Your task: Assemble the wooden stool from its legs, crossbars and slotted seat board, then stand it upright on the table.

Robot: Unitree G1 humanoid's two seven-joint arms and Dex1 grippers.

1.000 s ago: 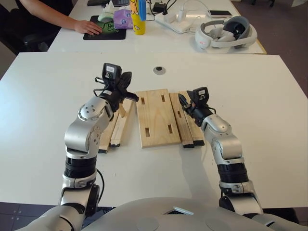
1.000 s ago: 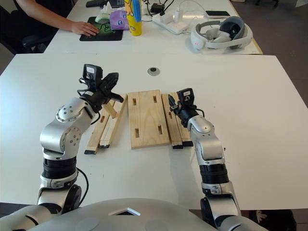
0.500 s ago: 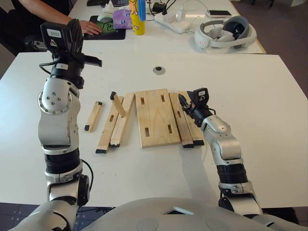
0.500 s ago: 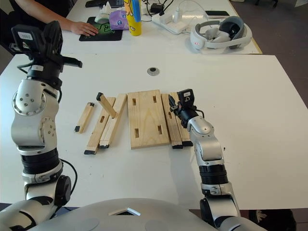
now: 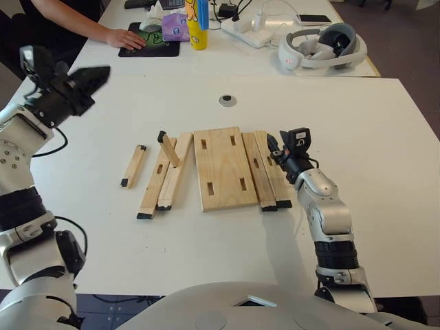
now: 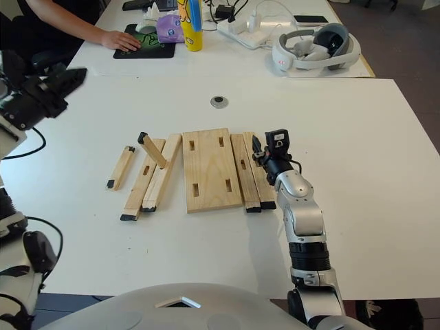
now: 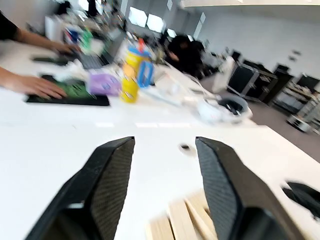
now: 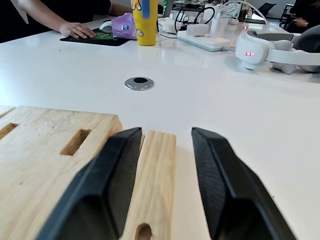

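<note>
The slotted seat board (image 5: 223, 167) lies flat at the table's middle. Two legs (image 5: 267, 172) lie side by side against its right edge. To its left lie two more long legs (image 5: 165, 177), with a short crossbar (image 5: 168, 148) standing upright in the inner one. Another short crossbar (image 5: 133, 166) lies farther left. My right gripper (image 5: 274, 146) is open low over the far end of the outer right leg (image 8: 155, 170), a finger on each side. My left gripper (image 5: 95, 74) hangs open and empty, high at the far left, away from the parts.
A round metal grommet (image 5: 227, 100) sits in the tabletop beyond the board. The table behind carries a headset (image 5: 323, 48), a yellow bottle (image 5: 198, 24) and a dark mat (image 5: 148, 41). Bare white tabletop spreads right of the legs and in front.
My left arm has swung up from the left legs to the far left, leaving one short crossbar on the table. My right gripper has drawn back slightly to the right.
</note>
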